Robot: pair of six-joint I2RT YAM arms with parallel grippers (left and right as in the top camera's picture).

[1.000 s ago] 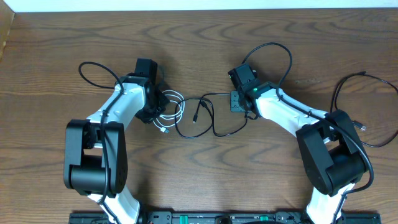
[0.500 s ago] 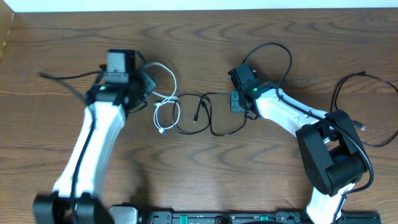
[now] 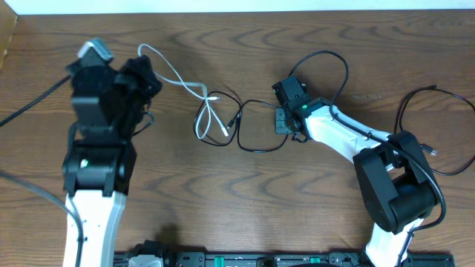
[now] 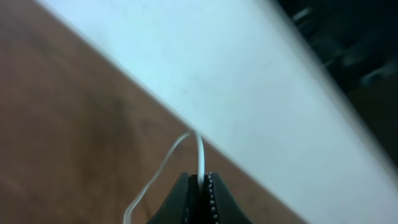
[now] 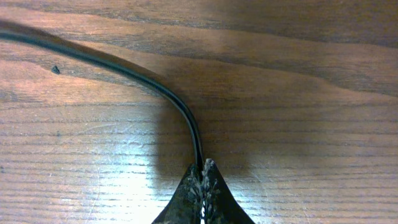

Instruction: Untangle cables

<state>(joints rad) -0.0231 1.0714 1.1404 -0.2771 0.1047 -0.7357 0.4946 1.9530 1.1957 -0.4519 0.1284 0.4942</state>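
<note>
Cables, two in number: a thin white cord [image 3: 178, 76] and a thin black cord [image 3: 260, 150], both on the brown wooden table [image 3: 223, 215], between the two arms. At its far left end, the white cord pinched by the left gripper [image 3: 142, 59]. Stretches from there in a shallow curve to the right and toward the near side, then folds into a narrow loop near the middle of the table, with a small plug end [image 3: 225, 132] at the loop. In the left wrist view, the left gripper [image 4: 200, 182] with fingers pressed together on the white cord [image 4: 199, 149]. Bends over just beyond the fingertips and drops away to the lower left. Blurred picture there, with brown wood and a pale surface [image 4: 249, 81] behind. On the other side, the black cord gripped by the right gripper [image 3: 282, 122], right of the centre. In the right wrist view, the right gripper [image 5: 202, 169] closed tight on the black cord [image 5: 180, 106]. Lies flat on the wood there and curves off to the upper left. Between the two grippers, loops of the black cord crossing the white loop. Cannot tell which cord is on top at each crossing.
</note>
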